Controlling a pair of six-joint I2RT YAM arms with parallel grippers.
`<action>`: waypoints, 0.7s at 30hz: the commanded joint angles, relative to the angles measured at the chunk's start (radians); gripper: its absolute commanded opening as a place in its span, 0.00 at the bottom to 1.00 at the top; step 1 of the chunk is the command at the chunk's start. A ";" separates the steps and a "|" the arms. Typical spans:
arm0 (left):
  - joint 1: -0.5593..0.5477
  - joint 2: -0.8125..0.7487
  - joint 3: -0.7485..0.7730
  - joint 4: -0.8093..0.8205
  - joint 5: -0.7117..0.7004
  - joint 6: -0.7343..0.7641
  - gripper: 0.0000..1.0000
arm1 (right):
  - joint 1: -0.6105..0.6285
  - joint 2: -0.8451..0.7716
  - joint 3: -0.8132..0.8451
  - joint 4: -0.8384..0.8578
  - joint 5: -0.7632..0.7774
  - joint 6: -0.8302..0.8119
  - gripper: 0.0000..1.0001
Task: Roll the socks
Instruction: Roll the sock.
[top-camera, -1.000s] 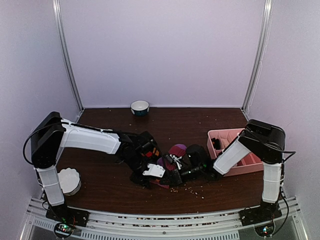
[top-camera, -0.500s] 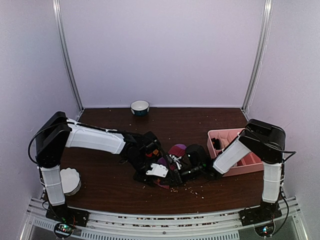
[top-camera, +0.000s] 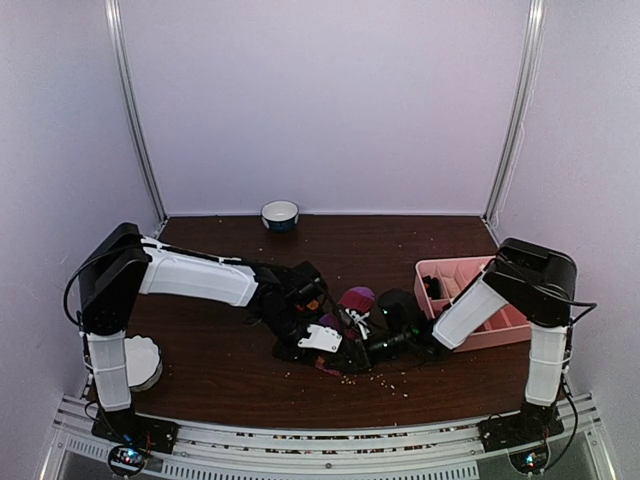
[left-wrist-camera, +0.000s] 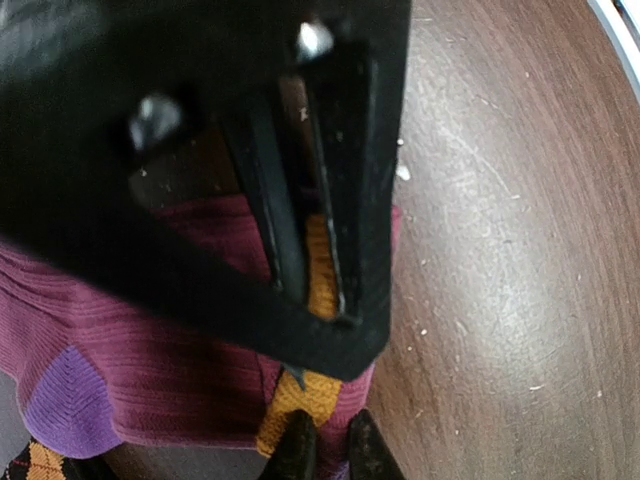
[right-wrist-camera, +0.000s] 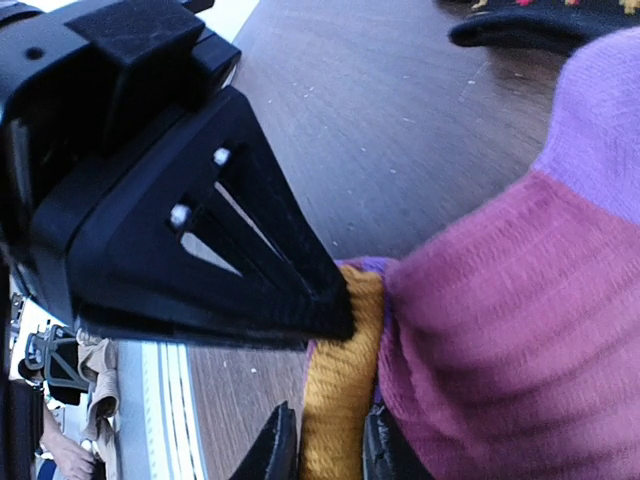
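Socks (top-camera: 352, 300) bunched at ctr of dark table (top-camera: 200, 375) w/ crumbs (top-camera: 385, 378), top view; bowl (top-camera: 280, 214) at 12, pink tray (top-camera: 500, 325) at 3, white dish (top-camera: 140, 362) at 8, lilac walls. Left wrist: left gripper (left-wrist-camera: 330, 455) nearly closed by orange end of purple sock (left-wrist-camera: 150, 350), can't tell if pinching; right gripper (left-wrist-camera: 318, 290) blocks much. Right wrist: right gripper partly open around that orange end, argyle sock (right-wrist-camera: 560, 15) at 1.

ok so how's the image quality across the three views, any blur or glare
Top external: soft even light, sharp, but the middle of the table reads as one dark clump. Left wrist: the right gripper looms close and out of focus, with pale sheen on the bare wood. Right wrist: the striped sock and left gripper crowd the lens.
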 joint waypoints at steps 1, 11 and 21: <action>-0.001 0.046 0.004 -0.047 -0.054 -0.015 0.09 | -0.021 0.011 -0.075 -0.249 0.151 -0.043 0.27; 0.066 0.078 0.109 -0.325 0.145 -0.080 0.00 | -0.019 -0.254 -0.185 -0.229 0.324 -0.131 0.32; 0.147 0.029 0.072 -0.492 0.287 -0.070 0.00 | 0.083 -0.450 -0.262 -0.184 0.574 -0.260 0.73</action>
